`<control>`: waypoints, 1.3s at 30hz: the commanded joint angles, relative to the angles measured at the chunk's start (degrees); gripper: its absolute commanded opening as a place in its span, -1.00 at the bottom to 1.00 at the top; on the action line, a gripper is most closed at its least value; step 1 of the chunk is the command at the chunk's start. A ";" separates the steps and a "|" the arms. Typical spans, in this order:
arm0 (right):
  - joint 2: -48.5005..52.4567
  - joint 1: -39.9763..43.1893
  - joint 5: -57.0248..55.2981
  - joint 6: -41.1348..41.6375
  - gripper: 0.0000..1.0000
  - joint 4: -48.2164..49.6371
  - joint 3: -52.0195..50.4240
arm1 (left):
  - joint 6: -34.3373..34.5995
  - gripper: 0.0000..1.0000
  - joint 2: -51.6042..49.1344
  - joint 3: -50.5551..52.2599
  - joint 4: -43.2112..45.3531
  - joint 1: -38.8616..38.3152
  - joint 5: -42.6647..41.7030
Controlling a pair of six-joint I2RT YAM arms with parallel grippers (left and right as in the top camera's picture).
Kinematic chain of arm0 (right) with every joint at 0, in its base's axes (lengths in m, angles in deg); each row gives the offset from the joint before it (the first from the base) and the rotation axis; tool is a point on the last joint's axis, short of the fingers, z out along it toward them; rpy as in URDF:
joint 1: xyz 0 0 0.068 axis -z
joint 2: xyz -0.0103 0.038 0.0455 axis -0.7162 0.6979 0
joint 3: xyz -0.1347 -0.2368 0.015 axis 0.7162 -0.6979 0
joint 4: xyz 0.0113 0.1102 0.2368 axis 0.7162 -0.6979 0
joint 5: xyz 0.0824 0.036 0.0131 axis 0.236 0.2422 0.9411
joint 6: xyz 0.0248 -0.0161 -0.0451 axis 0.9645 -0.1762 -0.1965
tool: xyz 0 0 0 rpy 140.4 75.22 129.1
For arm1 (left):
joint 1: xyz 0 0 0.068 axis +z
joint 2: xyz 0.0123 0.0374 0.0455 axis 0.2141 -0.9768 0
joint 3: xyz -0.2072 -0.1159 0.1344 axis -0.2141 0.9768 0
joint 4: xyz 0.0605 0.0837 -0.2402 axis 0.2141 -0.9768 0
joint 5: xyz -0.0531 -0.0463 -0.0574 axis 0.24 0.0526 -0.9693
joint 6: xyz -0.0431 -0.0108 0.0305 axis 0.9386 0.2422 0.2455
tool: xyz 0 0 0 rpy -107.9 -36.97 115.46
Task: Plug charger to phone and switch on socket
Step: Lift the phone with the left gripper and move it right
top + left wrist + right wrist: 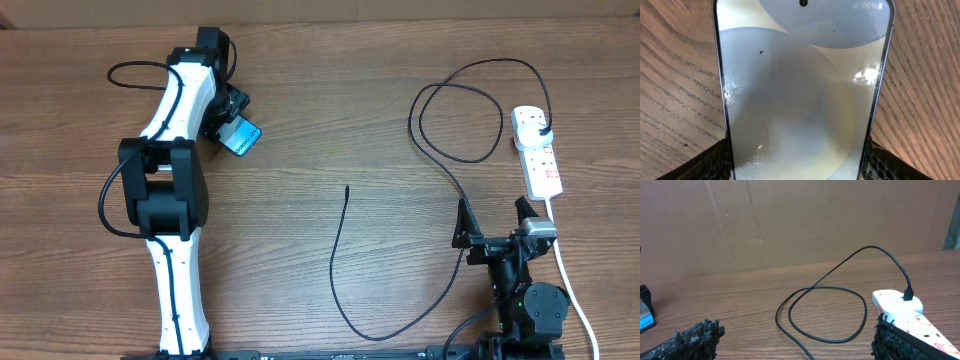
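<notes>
The phone (242, 139) lies at the back left of the table with its screen lit. It fills the left wrist view (800, 90). My left gripper (228, 118) has a finger against each long edge of the phone (797, 167). The black charger cable (334, 262) runs from its loose tip (346, 188) at mid-table, round the front and in loops (827, 341), to its plug (541, 126) in the socket strip (540, 165). My right gripper (492, 222) is open and empty (790, 342), over the cable and just in front of the strip (900, 307).
The strip's thick white cord (566, 280) runs along the right side to the front edge. A brown cardboard wall (790, 220) stands behind the table. The left arm (170, 200) stretches across the left side.
</notes>
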 commanded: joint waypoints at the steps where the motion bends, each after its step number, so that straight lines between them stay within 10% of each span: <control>1: -0.57 -0.37 -0.11 0.42 1.00 0.26 -0.61 | -0.66 -0.91 -2.62 -0.37 0.74 -0.24 -6.91; 23: -0.57 -0.37 -0.11 0.42 1.00 0.26 -0.61 | -2.56 -0.92 -2.56 -18.36 -13.07 -0.24 -8.83; 39: -0.57 -0.37 -0.11 0.42 1.00 0.26 -0.61 | -8.66 -0.91 -2.56 -24.55 -10.86 -0.31 -38.38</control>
